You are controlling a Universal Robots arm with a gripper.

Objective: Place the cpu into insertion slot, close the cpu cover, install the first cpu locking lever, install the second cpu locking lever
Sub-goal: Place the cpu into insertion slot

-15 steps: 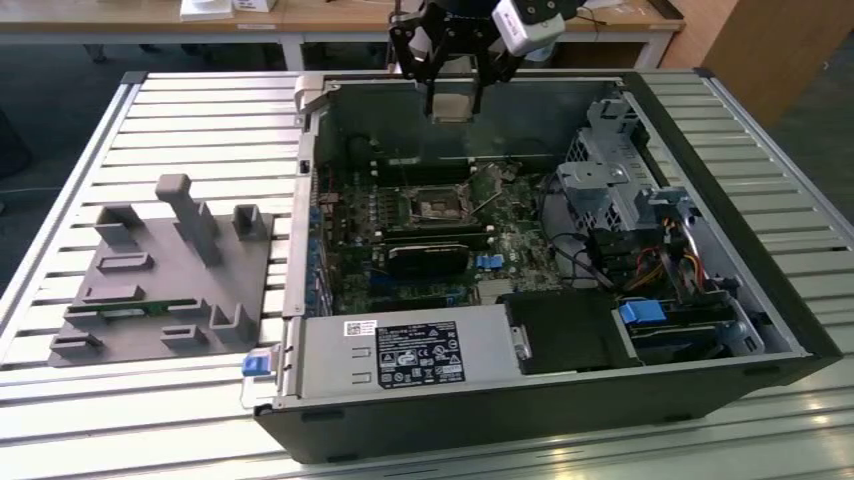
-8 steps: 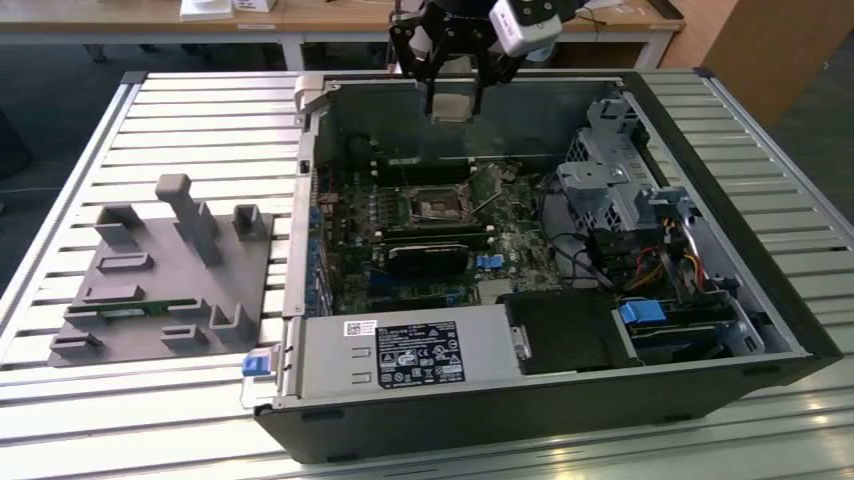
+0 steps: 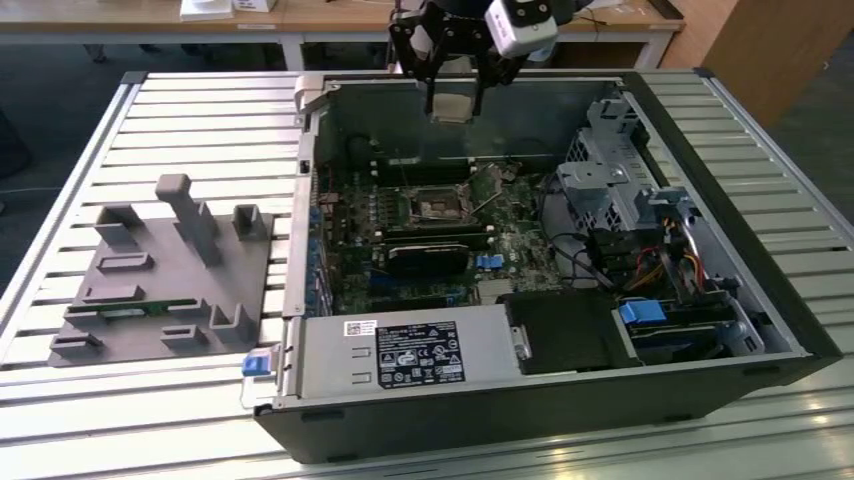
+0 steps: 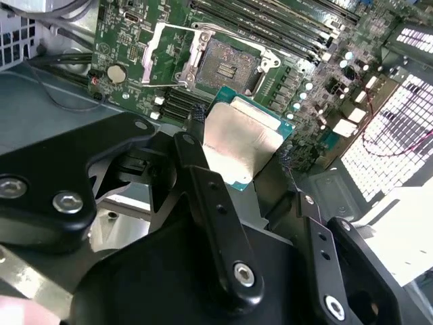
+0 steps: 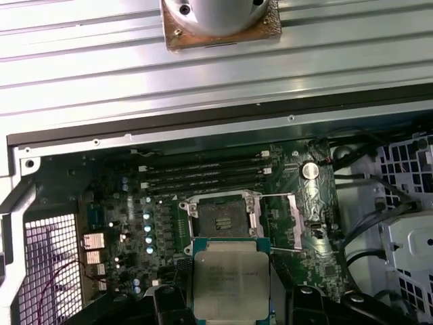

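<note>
The light in the exterior view is bright and even. The ribbed silver metal table looks pale and shiny, with only faint shadows. The inside of the open black computer case is darker. In the second wrist view, the small square cpu with the silvery-grey metal top shines almost white. The metal wall full of little holes glows so bright that its holes nearly vanish. The black gripper looks very dark. In the first wrist view, the round shiny metal part has white glare spots, and the green circuit board sits in dim light.
</note>
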